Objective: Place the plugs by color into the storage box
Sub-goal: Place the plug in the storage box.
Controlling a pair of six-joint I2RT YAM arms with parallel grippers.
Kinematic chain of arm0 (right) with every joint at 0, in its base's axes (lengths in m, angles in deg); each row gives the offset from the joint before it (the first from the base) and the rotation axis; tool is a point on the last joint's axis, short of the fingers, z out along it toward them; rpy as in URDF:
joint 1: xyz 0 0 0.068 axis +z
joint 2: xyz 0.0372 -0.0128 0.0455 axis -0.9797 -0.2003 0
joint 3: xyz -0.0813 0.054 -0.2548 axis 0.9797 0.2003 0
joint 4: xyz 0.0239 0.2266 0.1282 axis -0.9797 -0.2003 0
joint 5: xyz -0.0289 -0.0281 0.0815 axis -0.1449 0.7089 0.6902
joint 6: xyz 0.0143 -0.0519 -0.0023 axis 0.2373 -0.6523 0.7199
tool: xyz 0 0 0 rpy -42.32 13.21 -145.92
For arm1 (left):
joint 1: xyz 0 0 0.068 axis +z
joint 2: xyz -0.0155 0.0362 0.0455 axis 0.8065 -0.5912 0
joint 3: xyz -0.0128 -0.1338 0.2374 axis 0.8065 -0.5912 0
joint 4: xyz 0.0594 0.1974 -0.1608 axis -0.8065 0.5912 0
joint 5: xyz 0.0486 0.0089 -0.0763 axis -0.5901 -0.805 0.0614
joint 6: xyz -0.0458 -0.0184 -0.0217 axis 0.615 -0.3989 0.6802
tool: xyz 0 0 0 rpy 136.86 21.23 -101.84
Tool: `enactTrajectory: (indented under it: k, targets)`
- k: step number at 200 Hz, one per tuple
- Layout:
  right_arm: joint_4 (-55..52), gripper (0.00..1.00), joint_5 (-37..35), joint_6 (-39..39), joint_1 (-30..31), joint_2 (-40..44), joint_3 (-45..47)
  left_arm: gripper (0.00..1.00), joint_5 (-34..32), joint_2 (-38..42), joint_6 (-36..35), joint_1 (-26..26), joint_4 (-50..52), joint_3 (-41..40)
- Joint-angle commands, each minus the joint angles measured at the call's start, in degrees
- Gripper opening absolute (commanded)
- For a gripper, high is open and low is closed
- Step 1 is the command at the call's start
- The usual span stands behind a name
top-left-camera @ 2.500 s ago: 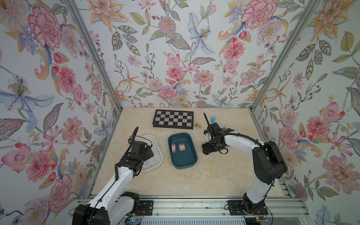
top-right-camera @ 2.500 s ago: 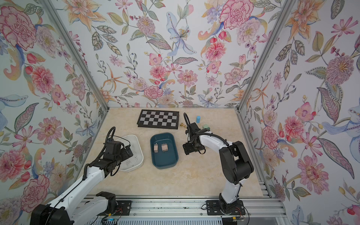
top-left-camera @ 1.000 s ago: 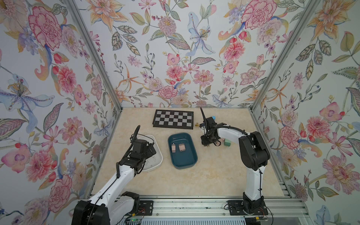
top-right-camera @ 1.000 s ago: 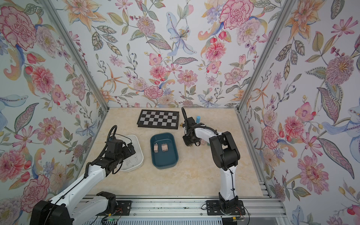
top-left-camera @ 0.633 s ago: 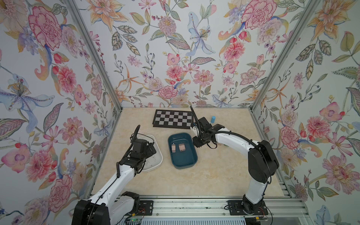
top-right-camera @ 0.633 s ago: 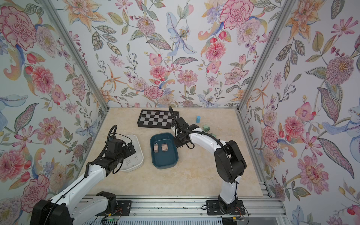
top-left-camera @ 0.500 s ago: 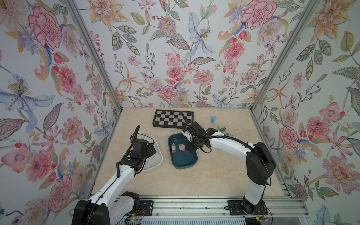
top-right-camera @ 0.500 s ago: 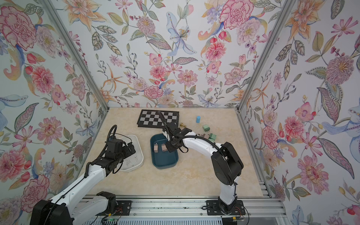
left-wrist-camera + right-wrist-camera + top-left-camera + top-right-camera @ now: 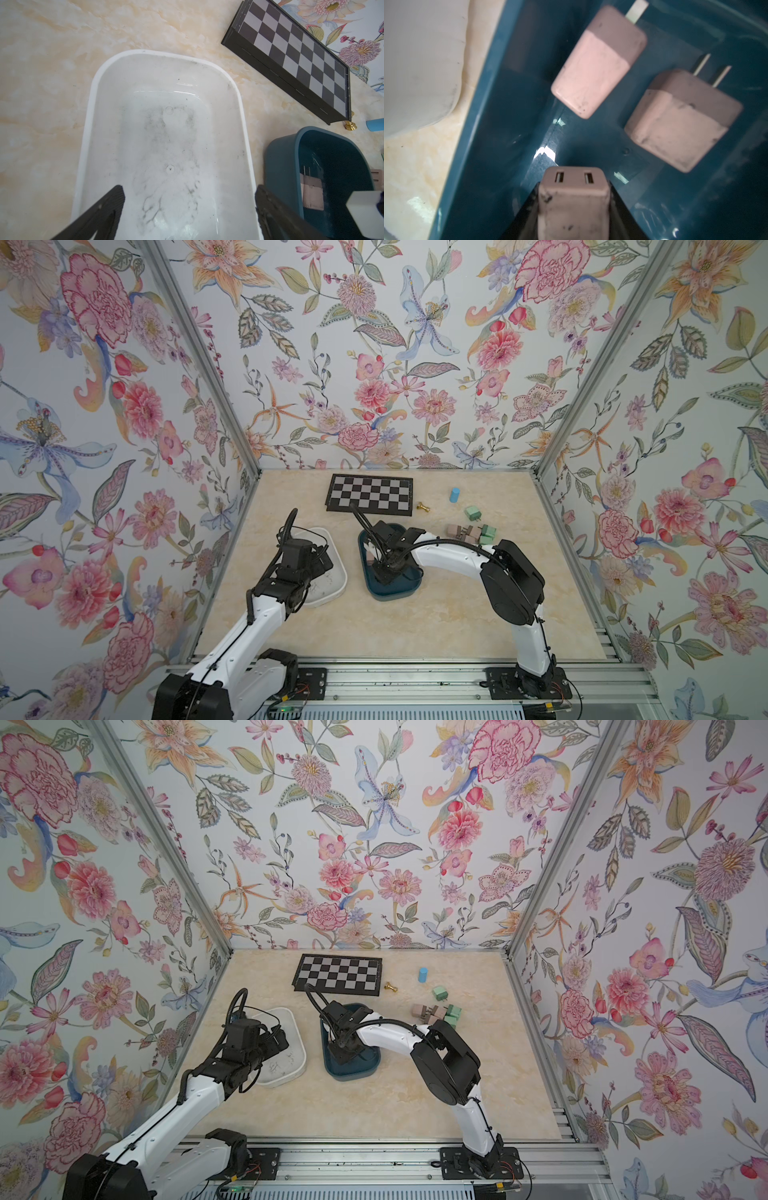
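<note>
- Swung across from the loose pile at frame right, the right gripper [image 9: 385, 568] now hangs over the teal tub [image 9: 394, 596], clamped on a pink plug [image 9: 574, 187].
- On that tub's floor lie a second pink plug [image 9: 598, 62] and a third pink plug [image 9: 683, 122], apart.
- Left of centre, the left gripper [image 9: 189, 194] hangs over the white tub [image 9: 91, 104], jaws wide.
- Farther back, right of centre: loose pink plugs [image 9: 459, 532] touching a green plug [image 9: 487, 534]; another green plug [image 9: 472, 513] just beyond.
</note>
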Motion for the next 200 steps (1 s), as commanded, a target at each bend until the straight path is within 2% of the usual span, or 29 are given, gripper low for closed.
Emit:
enactTrajectory:
  k: [1,25,42,60,90,123,161,200]
  targets:
    - [-1.3,0.39,0.7,1.2,0.3,-1.3,-1.7,0.99,0.4,1.1,0.7,-0.6,0.3,-1.3]
    - [-1.3,0.53,0.7,0.7,0.3,-1.0,-1.1,1.00,-0.2,1.1,0.4,-0.6,0.6,-1.5]
    - [-1.3,0.69,1.2,1.0,-0.1,0.9,-0.2,0.99,-0.3,1.1,0.3,-0.6,0.8,-1.5]
    - [-1.3,0.77,1.3,1.4,-1.2,5.0,0.8,1.00,-0.2,1.2,0.4,-0.6,0.8,-1.3]
    - [-1.5,0.80,0.4,1.2,-5.7,14.1,4.6,0.99,-0.5,1.0,0.1,-0.6,0.9,-1.1]
    - [-1.6,0.83,0.6,-1.1,-16.2,21.9,10.5,0.99,-0.6,0.7,0.1,-0.6,0.6,-1.1]
    - [-1.6,0.84,1.2,-5.9,-28.7,20.1,13.7,1.00,0.5,-0.4,0.6,-0.6,-0.4,-1.1]
    - [0.5,0.84,0.8,-9.7,-35.3,14.7,13.1,0.99,-0.4,0.1,0.2,-0.6,0.9,-0.8]
